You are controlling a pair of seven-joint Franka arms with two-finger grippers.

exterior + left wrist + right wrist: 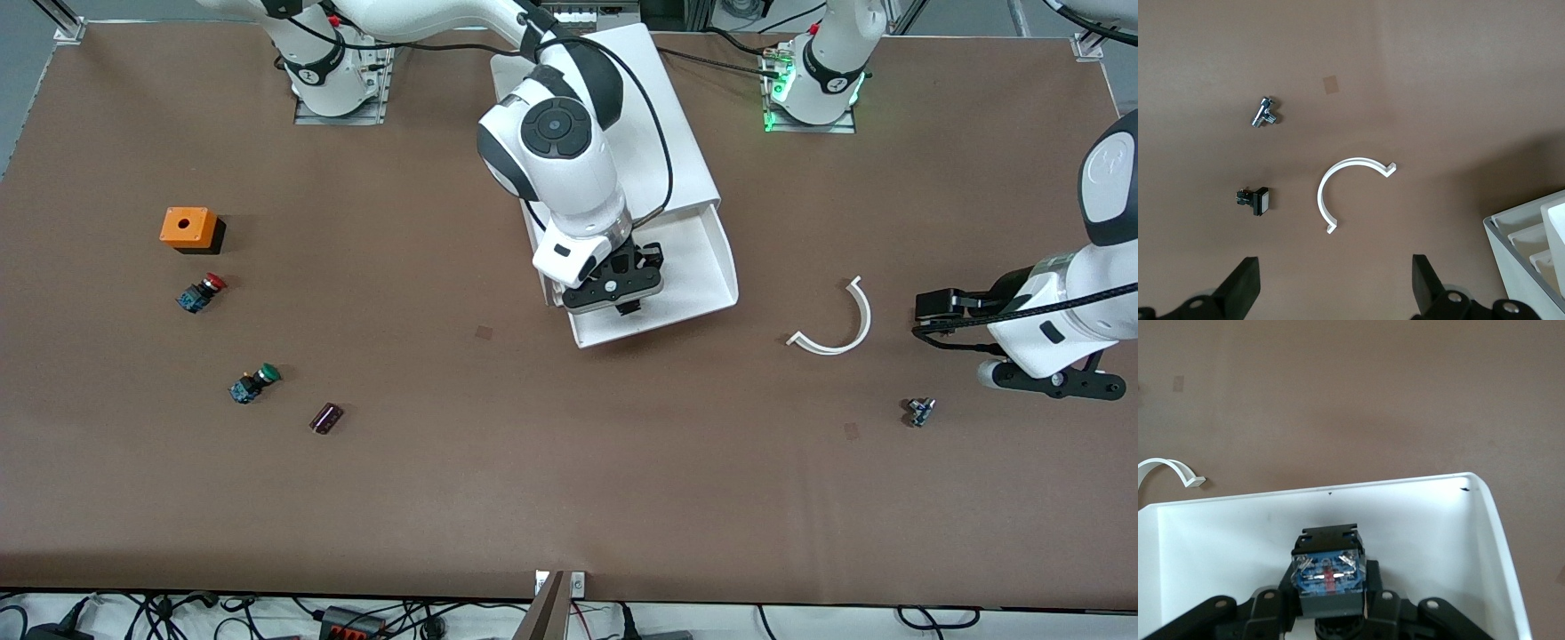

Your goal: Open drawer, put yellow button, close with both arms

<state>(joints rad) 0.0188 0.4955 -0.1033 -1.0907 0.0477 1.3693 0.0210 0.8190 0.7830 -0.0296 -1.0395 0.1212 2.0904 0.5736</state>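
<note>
Brown matting covers the whole table (pixel 551 480), and at its middle, between the two arm bases, stands the white cabinet (pixel 622 98) with its drawer (pixel 711 267) pulled out toward the front camera; the right gripper (pixel 616 286) hangs over the open drawer, clenched on the yellow button (pixel 1328 570), whose blue-and-black terminal body faces the right wrist camera while the yellow cap itself is hidden below; the drawer floor under it looks bare and its white walls stand well clear of the fingers; the step in hand seems to be the placing, and it would go best if the gripper came low enough that the button has little room to bounce or roll, then let go squarely inside the walls, not near the front lip, and rose straight up before anything pushes the drawer; the left gripper (pixel 1338 293) waits over the table toward the left arm's end, its fingers (pixel 1241 288) spread wide and holding nothing, above a white curved clip (pixel 836 327), a small metal fitting (pixel 918 412) and a small black switch (pixel 1254 200); toward the right arm's end lie an orange box (pixel 189 228), the red-capped button (pixel 201 292), the green-capped button (pixel 254 383) and a dark cylinder (pixel 325 418), none of them wanted for this job.
</note>
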